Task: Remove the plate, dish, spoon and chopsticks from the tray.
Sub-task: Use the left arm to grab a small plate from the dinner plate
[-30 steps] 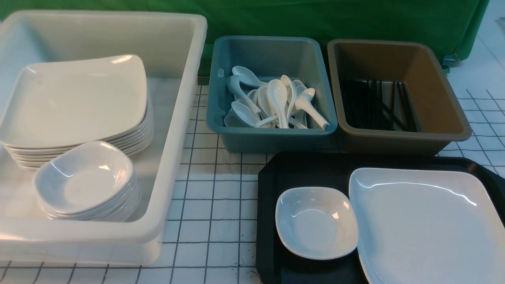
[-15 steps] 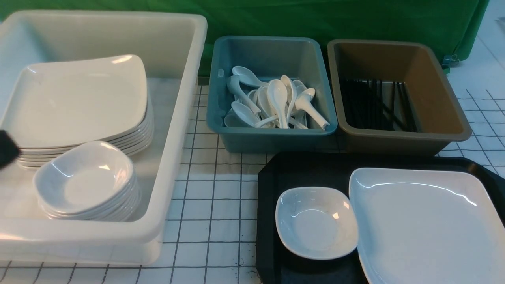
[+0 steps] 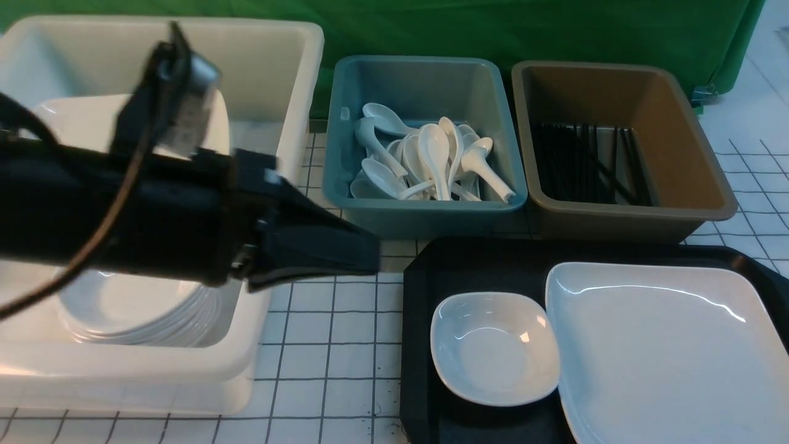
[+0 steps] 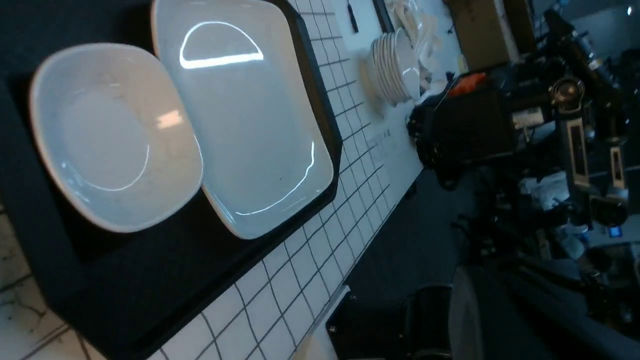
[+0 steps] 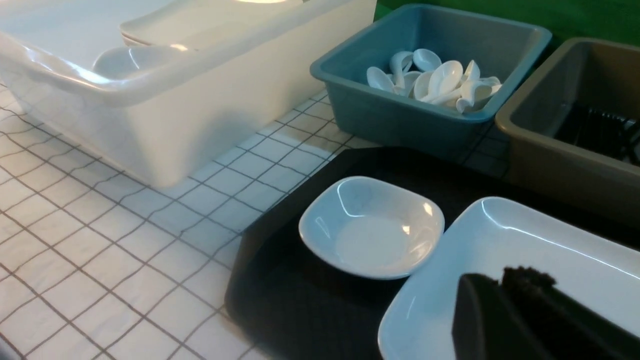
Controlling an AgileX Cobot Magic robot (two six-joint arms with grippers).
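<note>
Left end effector (image 3: 371,254) newly in from nine o'clock, fingers together; right end effector's opening unclear. Dish (image 3: 495,348) at four o'clock on tray (image 3: 421,370), against plate (image 3: 666,351); sloppy pinch risks knocking plate.

Green cloth backdrop (image 3: 419,31) behind a white tabletop (image 3: 327,364) with dark grid lines.
</note>
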